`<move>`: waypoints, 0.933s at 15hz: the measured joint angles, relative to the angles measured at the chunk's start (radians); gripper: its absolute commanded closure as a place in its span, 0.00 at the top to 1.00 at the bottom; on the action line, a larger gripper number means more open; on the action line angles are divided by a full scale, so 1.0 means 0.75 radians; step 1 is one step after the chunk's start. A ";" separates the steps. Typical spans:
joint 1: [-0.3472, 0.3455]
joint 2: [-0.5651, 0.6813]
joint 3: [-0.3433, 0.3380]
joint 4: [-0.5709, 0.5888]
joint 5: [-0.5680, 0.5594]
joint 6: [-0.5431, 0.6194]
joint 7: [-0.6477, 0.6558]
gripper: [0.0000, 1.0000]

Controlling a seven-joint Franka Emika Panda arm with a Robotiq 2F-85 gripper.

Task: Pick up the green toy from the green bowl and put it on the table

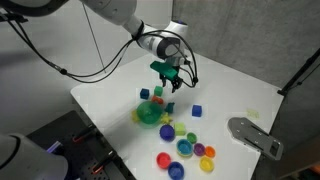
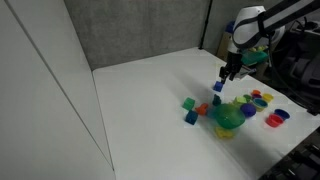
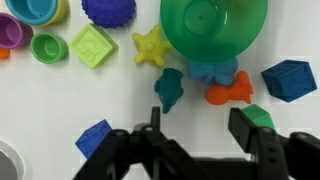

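The green bowl [image 3: 215, 30] [image 1: 148, 113] [image 2: 228, 118] stands on the white table [image 1: 230, 95] [image 2: 150, 90] [image 3: 40, 110]. The small green toy [image 3: 262, 117] [image 2: 188, 103] [image 1: 145, 95] lies on the table outside the bowl. In the wrist view it is just beyond one finger, not between the jaws. My gripper [image 3: 203, 130] [image 1: 170, 85] [image 2: 228, 72] hangs open and empty above the table, next to the bowl.
Near the bowl lie a red piece [image 3: 228, 93], a teal figure [image 3: 170, 90], two blue cubes [image 3: 290, 80] [image 3: 95, 138], a yellow star [image 3: 150, 47], a green square block [image 3: 92, 45] and a purple ball [image 3: 108, 12]. Small coloured cups [image 1: 185, 148] stand by the table edge.
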 measured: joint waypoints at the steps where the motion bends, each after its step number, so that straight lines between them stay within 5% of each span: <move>1: 0.001 -0.019 0.006 0.000 0.000 -0.020 0.000 1.00; 14: 0.024 -0.397 0.048 -0.069 -0.007 -0.436 0.002 1.00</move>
